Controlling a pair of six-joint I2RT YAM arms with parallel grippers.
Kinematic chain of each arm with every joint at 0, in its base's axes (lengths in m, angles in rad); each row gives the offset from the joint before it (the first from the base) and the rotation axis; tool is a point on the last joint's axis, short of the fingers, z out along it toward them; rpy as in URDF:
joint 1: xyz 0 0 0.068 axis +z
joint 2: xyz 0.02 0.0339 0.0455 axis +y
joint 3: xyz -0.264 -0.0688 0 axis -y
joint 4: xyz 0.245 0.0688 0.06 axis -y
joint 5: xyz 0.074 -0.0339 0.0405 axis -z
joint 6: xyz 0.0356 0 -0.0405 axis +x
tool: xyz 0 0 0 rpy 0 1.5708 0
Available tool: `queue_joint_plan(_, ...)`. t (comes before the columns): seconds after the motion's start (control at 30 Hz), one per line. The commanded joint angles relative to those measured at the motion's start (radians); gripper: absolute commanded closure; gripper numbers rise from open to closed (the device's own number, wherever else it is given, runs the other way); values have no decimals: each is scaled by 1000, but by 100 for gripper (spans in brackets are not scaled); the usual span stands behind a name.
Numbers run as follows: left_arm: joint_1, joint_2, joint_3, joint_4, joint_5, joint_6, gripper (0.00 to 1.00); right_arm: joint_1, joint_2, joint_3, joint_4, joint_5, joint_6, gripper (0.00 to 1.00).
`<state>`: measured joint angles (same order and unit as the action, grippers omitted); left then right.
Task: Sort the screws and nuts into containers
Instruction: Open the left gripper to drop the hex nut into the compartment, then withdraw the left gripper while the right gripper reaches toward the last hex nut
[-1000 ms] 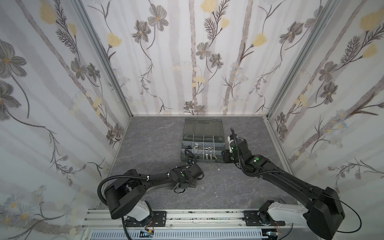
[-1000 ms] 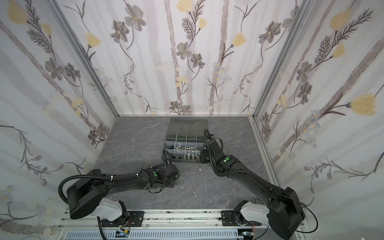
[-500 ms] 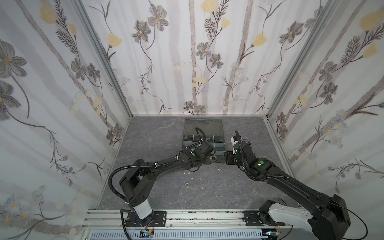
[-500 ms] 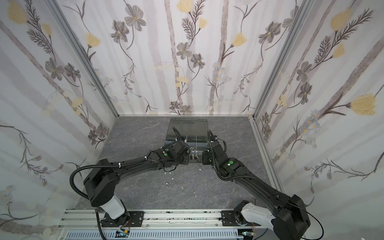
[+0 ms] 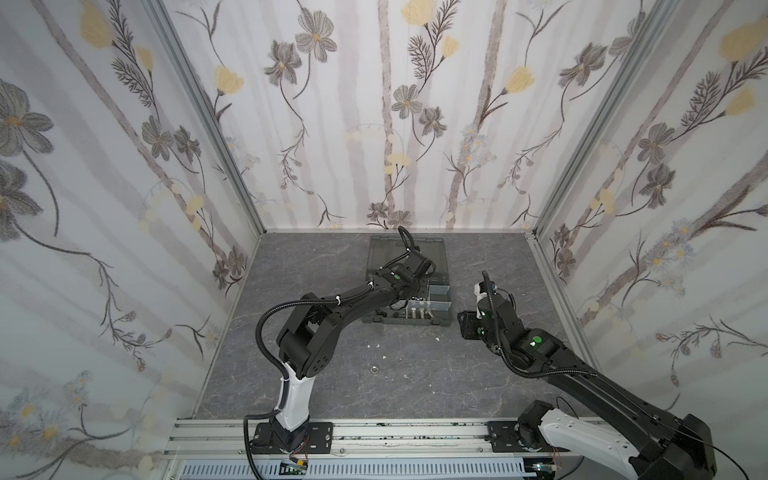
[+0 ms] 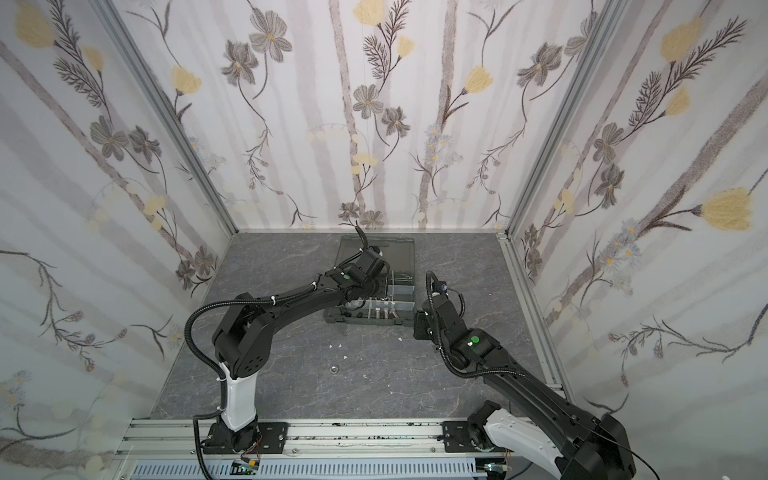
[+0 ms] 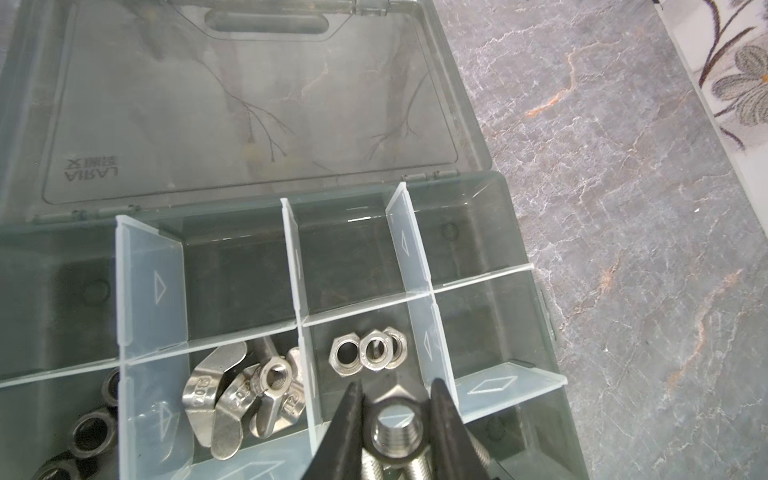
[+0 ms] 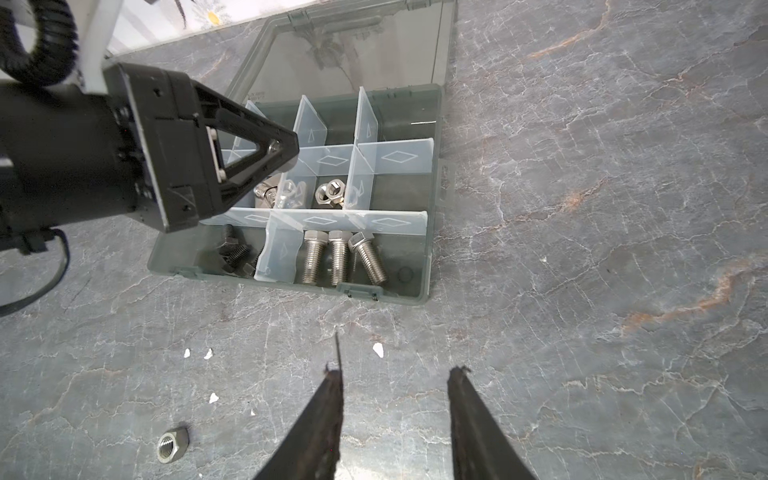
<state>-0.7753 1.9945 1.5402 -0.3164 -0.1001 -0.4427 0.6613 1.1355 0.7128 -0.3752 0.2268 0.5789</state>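
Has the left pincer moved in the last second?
Yes. The left pincer, shut on a nut, has gone from the table in front of the case to above its cells, away from the rail.

Reversed "LARIA" on case lid point(image 7: 92, 174), illegible stamps on wing nuts point(image 7: 232, 395)

case point(image 5: 415, 328) mid-frame in both top views, lid point(image 5: 382, 257) flat behind | front row: bolts point(image 8: 337, 259), small screws point(image 8: 235, 253) in the adjoining cell | middle row: hex nuts point(image 7: 368, 353), wing nuts point(image 7: 237, 395) in adjoining cells | loose nut point(image 5: 375, 368) on floor point(image 5: 332, 395), lower left of case | left gripper point(image 7: 395, 384) with held nut point(image 7: 397, 432) over case, right gripper point(image 8: 395, 370) right of it
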Motion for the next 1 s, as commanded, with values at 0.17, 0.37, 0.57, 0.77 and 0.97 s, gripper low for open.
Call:
queue_joint_plan(0.17,3,0,-17,2,-18,16,63,1,19,5,19,7,18,57)
queue_joint_plan(0.37,5,-10,-21,2,-18,10,57,0,30,17,20,5,12,57)
queue_joint_plan(0.57,5,-28,-36,2,-20,2,55,0,27,15,18,8,11,57)
queue_joint_plan(0.77,5,-52,-61,3,-24,-7,55,1,27,11,21,4,12,57)
queue_joint_plan(0.97,8,-83,-75,4,-27,-16,54,0,30,13,24,0,9,57)
